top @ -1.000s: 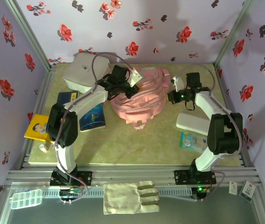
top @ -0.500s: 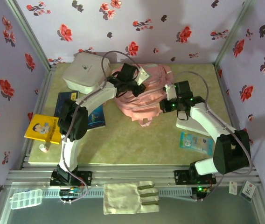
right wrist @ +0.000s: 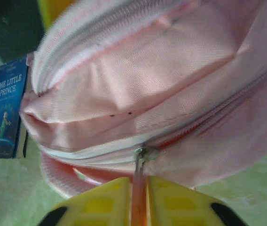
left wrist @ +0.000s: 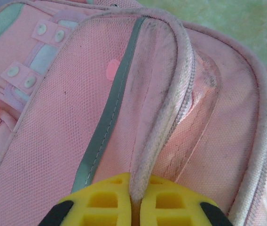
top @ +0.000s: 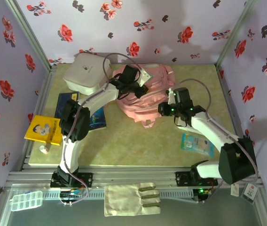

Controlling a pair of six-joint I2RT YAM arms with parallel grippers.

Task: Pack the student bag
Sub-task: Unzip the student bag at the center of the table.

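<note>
The student bag (top: 145, 96) lies far-middle on the table (top: 124, 139). The left gripper (left wrist: 136, 203) pinches its piped rim (left wrist: 164, 125), the right gripper (right wrist: 139, 200) its zipper pull (right wrist: 140, 165). I'd brace the rim taut and draw along the track.

The left arm (top: 96, 96) and the right arm (top: 208, 129) look the same: long white tubes joined by chunky black joints. Each one stands on a flat black base (top: 70, 179). A thin grey cable (top: 104, 66) loops off each arm. Tiny green lights (top: 171, 109) glow on the right arm. The left gripper (left wrist: 136, 200) and the right gripper (right wrist: 139, 202) have yellow fingers (left wrist: 107, 200) with square hollows and black bits at the sides.
</note>
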